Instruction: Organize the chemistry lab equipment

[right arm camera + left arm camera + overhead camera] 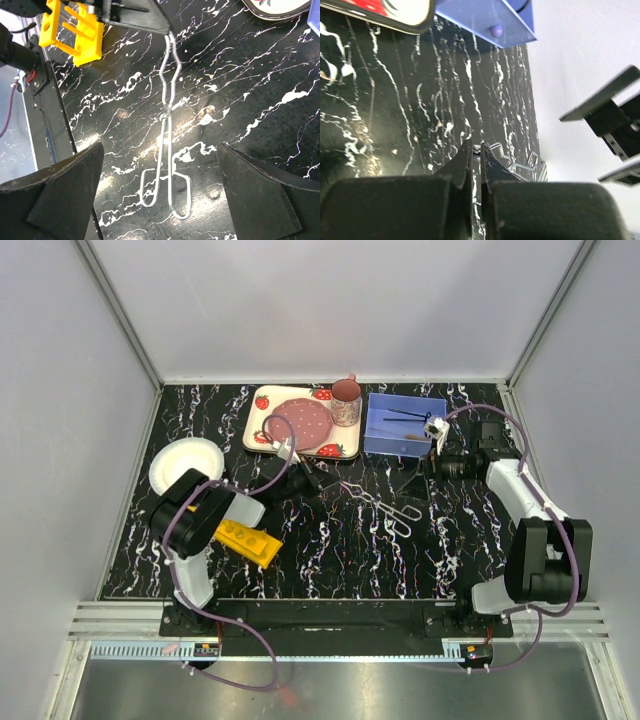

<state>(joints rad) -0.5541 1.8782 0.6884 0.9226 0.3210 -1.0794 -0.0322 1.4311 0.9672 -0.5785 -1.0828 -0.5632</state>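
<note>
1. My left gripper [476,150] reaches to the middle of the black marbled table [330,560]. Its fingers are drawn together to a thin slit on the tip end of the wire tongs [168,107].
2. The tongs are held up off the table just right of centre. Their looped handles point toward the near-right corner, and the pinched tips point toward the far-left.
3. My right gripper [160,150] hangs over the tongs' handle end with its fingers spread wide and nothing between them.
4. The yellow rack [250,540] sits toward the near-left corner, just beside my left arm and well apart from the tongs.
5. A blue box [405,440] stands at the far edge, right of centre, with a few thin dark items inside that are too small for me to name.
6. The strawberry tray [255,430] lies at the far edge beside the blue box, and a pink cup [346,400] stands at the tray's right end.
7. A white plate [180,465] rests by the left edge.
</note>
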